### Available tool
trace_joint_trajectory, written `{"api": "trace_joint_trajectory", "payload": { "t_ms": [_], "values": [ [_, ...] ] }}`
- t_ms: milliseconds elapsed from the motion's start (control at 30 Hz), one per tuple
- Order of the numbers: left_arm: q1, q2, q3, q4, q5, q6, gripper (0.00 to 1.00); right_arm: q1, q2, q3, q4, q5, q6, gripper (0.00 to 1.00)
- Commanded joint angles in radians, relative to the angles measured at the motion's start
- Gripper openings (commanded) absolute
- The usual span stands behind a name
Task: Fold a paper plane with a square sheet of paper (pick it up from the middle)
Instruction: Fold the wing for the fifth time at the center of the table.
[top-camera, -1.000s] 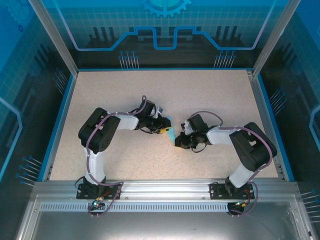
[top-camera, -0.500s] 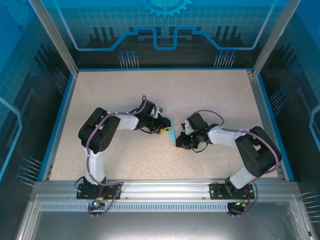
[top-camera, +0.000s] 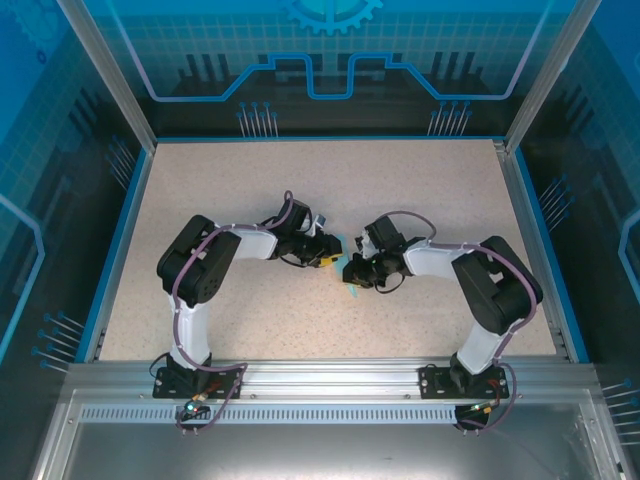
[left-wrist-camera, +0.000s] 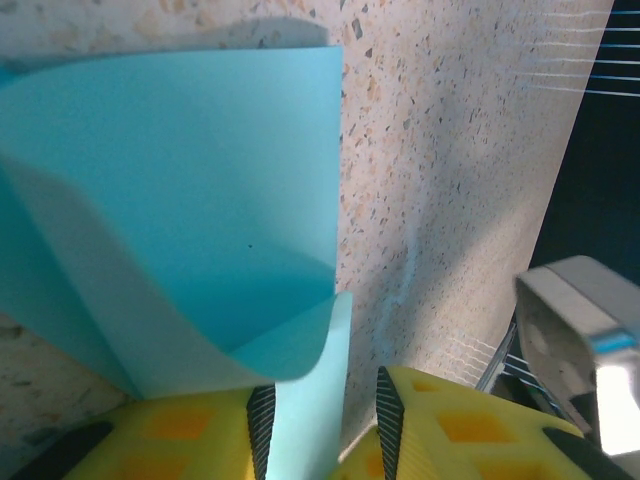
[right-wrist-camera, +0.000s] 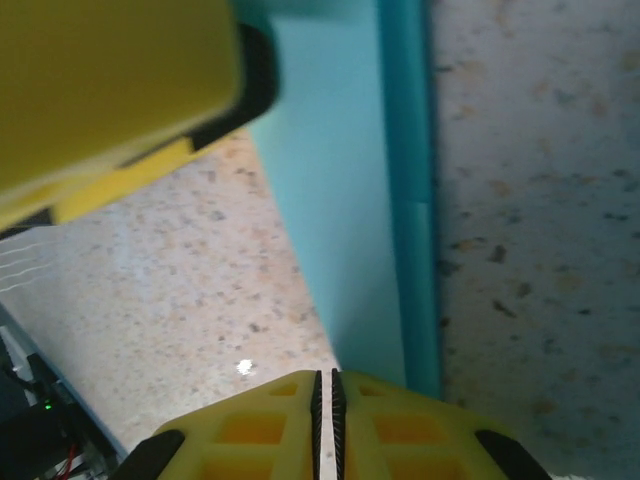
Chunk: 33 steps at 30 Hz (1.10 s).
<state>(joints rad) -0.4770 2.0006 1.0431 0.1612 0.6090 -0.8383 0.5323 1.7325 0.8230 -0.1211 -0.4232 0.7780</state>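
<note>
Square sheet of paper (left-wrist-camera: 200, 180) lies part-folded on the table (left-wrist-camera: 450, 200). One flap curls up between the left gripper's (left-wrist-camera: 320, 405) spread fingers, and its edge ends at the right gripper (right-wrist-camera: 323, 385), whose fingers are pressed nearly together; can't tell if paper's caught. Light, floppy, creases easily. I'd pinch beside the fold, gently.

Bright even light; paper (left-wrist-camera: 200, 180) casts a soft shadow; right wrist view blurred

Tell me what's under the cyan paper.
Speckled table shows around the square sheet of paper and beneath its lifted edge, which curls up into the left gripper. Whatever lies under the flat part is covered by the paper itself.
</note>
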Motion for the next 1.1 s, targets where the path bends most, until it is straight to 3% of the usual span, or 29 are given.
{"api": "trace_joint_trajectory", "payload": {
  "t_ms": [0, 333, 533, 1067],
  "values": [
    [0.0, 0.039, 0.012, -0.04, -0.005, 0.012, 0.36, 0.01, 0.025, -0.011, -0.032, 0.02, -0.004, 0.13],
    [0.002, -0.099, 0.047, -0.075, 0.018, 0.093, 0.48, 0.003, 0.045, -0.059, -0.028, 0.016, 0.001, 0.1],
    [0.002, -0.161, 0.047, -0.132, -0.014, 0.138, 0.49, 0.0, 0.045, -0.057, -0.009, 0.004, 0.011, 0.1],
    [0.004, -0.015, 0.098, -0.078, -0.007, 0.133, 0.46, -0.003, 0.049, -0.067, 0.003, -0.01, 0.015, 0.1]
  ]
}}
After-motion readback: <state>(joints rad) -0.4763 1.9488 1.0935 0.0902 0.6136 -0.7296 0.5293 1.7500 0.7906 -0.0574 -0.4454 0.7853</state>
